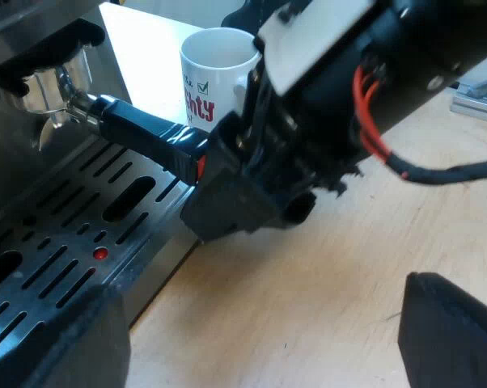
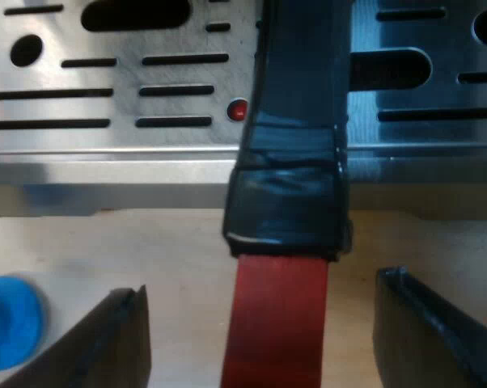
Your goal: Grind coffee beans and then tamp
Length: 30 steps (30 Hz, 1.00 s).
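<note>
Right gripper [image 2: 261, 319] has its two black fingers [image 2: 118, 339] standing apart. Between them lies the red end [image 2: 277, 331] of the dark handle of the metal holder [image 2: 296, 162], with a gap on each side, so the fingers are not pressing it. Beyond the fingertips the handle runs over the silver slotted drip tray [image 2: 106, 97] of the espresso machine, which carries a small red dot [image 2: 238, 109]. Near one finger, on the light wooden table [image 2: 82, 242], rests a round blue tamper [image 2: 9, 323]. Left gripper [image 1: 256, 323] is also spread wide, holding nothing, with bare table between its fingers. Ahead of it the holder's round metal basket [image 1: 45, 89] sits locked under the machine's front. The right arm's gripper is at the handle's red end, and a white mug with red lettering [image 1: 215, 73] stands farther off, past that arm.
</note>
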{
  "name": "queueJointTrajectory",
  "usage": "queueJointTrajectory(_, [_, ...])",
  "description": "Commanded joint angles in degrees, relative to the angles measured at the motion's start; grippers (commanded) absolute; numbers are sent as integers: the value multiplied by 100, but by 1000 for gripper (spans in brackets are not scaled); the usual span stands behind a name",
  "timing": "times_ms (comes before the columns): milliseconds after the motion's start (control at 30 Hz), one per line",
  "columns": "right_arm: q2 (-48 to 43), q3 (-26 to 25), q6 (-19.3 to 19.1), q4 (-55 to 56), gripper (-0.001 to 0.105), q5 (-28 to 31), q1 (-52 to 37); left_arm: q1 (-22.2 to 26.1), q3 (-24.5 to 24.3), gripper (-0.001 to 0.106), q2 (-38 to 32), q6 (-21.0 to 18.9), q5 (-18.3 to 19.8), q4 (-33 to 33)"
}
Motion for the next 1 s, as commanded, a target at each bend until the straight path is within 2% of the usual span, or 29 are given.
queueJointTrajectory(33, [10,-41,-17,-17,60,8,-81,-37,-16,70,5,36,75,-56])
queueJointTrajectory(1000, [227,20,-46,-153,60,-12,-308,-37,-16,70,5,36,75,-56])
